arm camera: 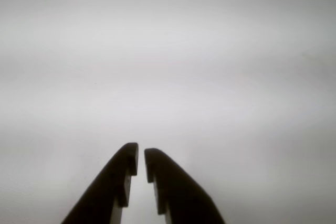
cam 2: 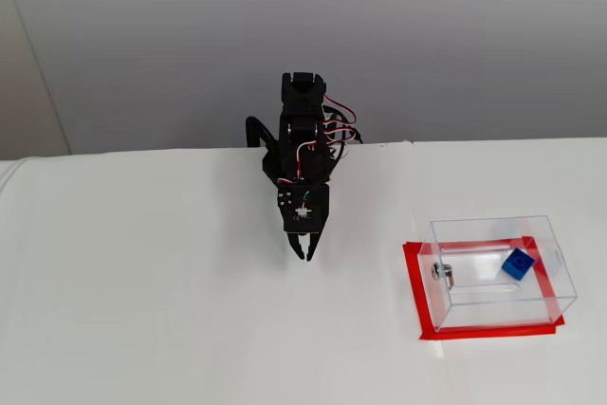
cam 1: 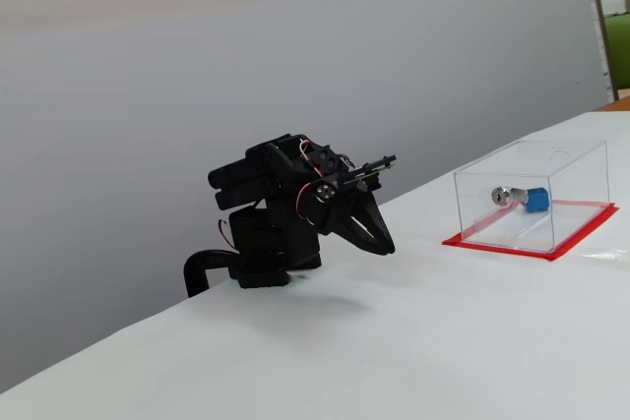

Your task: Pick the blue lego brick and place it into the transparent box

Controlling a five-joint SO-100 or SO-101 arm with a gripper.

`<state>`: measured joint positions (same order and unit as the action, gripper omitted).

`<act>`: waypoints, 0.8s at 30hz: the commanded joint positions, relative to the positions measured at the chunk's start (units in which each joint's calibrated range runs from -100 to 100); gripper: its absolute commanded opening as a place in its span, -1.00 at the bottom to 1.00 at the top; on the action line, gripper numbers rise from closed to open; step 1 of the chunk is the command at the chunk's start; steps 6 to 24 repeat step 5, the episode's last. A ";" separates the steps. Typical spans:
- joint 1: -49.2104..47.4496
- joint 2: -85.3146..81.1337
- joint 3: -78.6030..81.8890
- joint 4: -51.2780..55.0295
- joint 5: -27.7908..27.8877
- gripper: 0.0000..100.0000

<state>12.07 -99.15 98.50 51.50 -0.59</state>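
The blue lego brick (cam 2: 517,264) lies inside the transparent box (cam 2: 497,272), near its right wall, in both fixed views (cam 1: 536,201). The clear box (cam 1: 530,194) stands on a red base at the table's right. My black gripper (cam 2: 306,255) is folded down close to the arm's base, well left of the box, pointing at the table. In the wrist view its fingertips (arm camera: 140,159) nearly touch, with only a thin gap and nothing between them, over bare white table.
A small silver metal cylinder (cam 2: 441,272) sits inside the box at its left end. The white table (cam 2: 171,310) spreads wide around the arm. A grey wall (cam 2: 455,35) stands behind the table's back edge.
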 commanded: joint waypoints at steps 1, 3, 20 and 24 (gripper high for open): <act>0.09 -0.59 0.78 -0.15 0.12 -0.97; 0.09 -0.59 0.78 -0.15 0.12 -0.97; 0.09 -0.59 0.78 -0.24 0.12 -0.97; 0.09 -0.59 0.78 -0.24 0.12 -0.97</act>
